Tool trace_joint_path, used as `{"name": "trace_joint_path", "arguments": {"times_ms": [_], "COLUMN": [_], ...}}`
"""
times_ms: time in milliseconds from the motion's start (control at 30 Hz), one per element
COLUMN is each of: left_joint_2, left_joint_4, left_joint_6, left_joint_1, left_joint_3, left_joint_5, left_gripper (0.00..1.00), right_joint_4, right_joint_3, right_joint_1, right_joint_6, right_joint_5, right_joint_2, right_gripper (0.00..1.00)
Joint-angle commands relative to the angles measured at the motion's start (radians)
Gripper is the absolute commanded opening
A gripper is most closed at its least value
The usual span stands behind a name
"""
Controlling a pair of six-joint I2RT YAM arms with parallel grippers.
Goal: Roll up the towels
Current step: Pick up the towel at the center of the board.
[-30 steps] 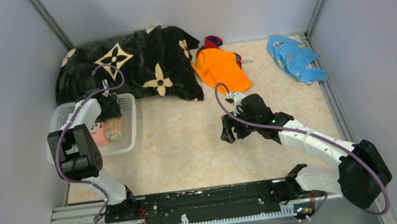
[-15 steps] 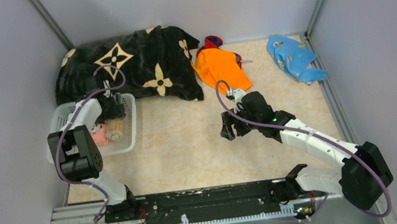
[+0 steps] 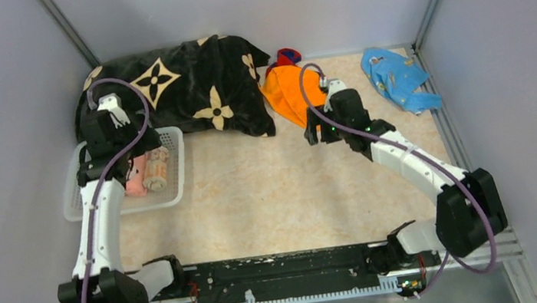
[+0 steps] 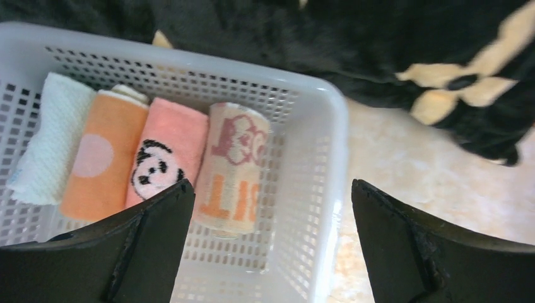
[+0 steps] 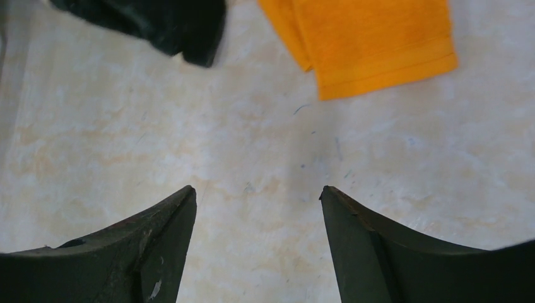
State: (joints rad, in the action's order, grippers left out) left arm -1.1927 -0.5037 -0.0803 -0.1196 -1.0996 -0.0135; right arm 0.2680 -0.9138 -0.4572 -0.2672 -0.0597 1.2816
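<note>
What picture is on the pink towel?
The pink towel has a black-and-white panda face; left wrist view shows it best.

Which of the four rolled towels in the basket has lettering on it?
The beige roll, rightmost of the row in the white basket, beside the pink panda roll. The other three carry no letters.

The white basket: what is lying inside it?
In the basket, four rolls side by side: white, orange, pink panda, beige print. The left end effector hides the near ends of the orange and pink ones; beneath the rolls cannot be seen.
</note>
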Motion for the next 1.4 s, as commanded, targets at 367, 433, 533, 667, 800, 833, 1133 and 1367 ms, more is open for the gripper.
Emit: {"name": "trace_joint_path", "arguments": {"times_ms": [367,433,533,667,800,833,1133,1367], "left_joint_2": [0.271,0.279,0.273,0.259,0.257,0.256,0.254,0.285], "left_joint_4": [0.154,0.152,0.157,0.163,0.166,0.166,0.198,0.211], "left_joint_6": [-0.090,-0.086,-0.081,-0.071,-0.059,-0.058,-0.065,-0.052], "left_joint_1": [0.086,0.093,0.097,0.097,0.097,0.098,0.097,0.102], "left_joint_3": [0.249,0.255,0.269,0.268,0.270,0.272,0.280,0.277], "left_joint_5": [0.223,0.218,0.236,0.256,0.262,0.271,0.410,0.473], "left_gripper": [0.99,0.99,0.99,0.99,0.99,0.99,0.99,0.98], "right_joint_4": [-0.254,-0.265,-0.279,-0.305,-0.263,-0.244,0.062,0.119], "right_joint_3": [-0.383,-0.426,-0.470,-0.498,-0.520,-0.522,-0.612,-0.701], "right_joint_1": [0.313,0.315,0.315,0.315,0.315,0.314,0.246,0.007], "right_joint_6": [0.085,0.095,0.100,0.097,0.110,0.118,0.214,0.250], "right_joint_5": [-0.024,-0.069,-0.135,-0.227,-0.249,-0.248,-0.234,-0.216], "right_joint_2": [0.574,0.640,0.713,0.767,0.751,0.728,0.402,0.206], "right_gripper": [0.71,0.70,0.67,0.55,0.10,0.00,0.00,0.00]}}
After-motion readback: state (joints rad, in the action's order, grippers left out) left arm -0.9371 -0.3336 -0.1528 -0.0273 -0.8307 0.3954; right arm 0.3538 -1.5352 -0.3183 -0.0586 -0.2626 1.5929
